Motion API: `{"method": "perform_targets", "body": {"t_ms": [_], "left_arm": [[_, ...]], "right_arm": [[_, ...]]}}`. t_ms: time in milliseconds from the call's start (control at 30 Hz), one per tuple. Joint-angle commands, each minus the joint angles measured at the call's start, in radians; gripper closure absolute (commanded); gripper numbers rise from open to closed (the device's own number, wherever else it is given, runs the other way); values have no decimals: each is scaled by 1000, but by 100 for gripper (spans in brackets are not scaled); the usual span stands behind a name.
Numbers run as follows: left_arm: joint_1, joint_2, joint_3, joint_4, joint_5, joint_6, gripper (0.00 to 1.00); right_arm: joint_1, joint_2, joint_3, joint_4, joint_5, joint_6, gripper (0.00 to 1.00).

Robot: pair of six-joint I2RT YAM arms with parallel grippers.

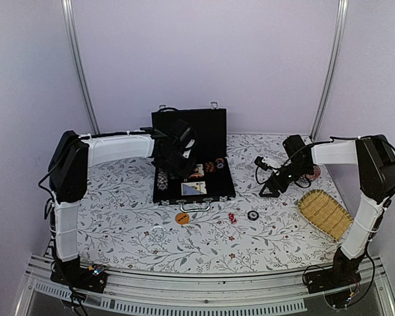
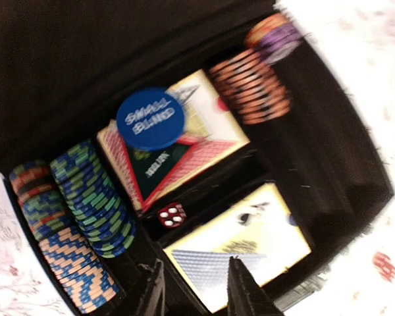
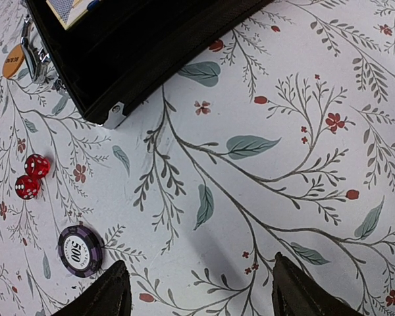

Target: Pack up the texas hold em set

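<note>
Closest to the arms, on the flowery table (image 1: pixel 118 230), lie an orange disc (image 1: pixel 182 218), two red dice (image 3: pixel 31 176) and a purple chip (image 3: pixel 80 250). All of them are outside the case. A yellow basket (image 1: pixel 324 213) sits off to the right. The right claw (image 3: pixel 201 263) hangs over the bare table near the purple chip. Its fingers are wide apart and hold nothing. Just behind the orange disc stands the black case (image 1: pixel 210 131), open with its lid up. Inside it are rows of chips (image 2: pixel 92 201), two packs of cards (image 2: pixel 240 253), one red die (image 2: pixel 172 214) and a blue disc (image 2: pixel 150 119) lying on the farther pack. The left claw (image 2: pixel 195 263) hangs over the case, above the nearer pack. Its fingers are a little apart with nothing between them.
</note>
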Motion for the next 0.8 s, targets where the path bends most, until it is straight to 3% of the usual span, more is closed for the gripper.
{"method": "perform_targets", "body": {"t_ms": [0, 333, 767], "left_arm": [[-66, -99, 11, 20, 75, 114, 65], [-211, -11, 36, -5, 304, 271, 64], [-282, 232, 234, -84, 289, 274, 65]], "right_arm": [[6, 14, 29, -9, -25, -5, 26], [6, -6, 38, 9, 6, 21, 27], [5, 1, 35, 16, 44, 28, 27]]}}
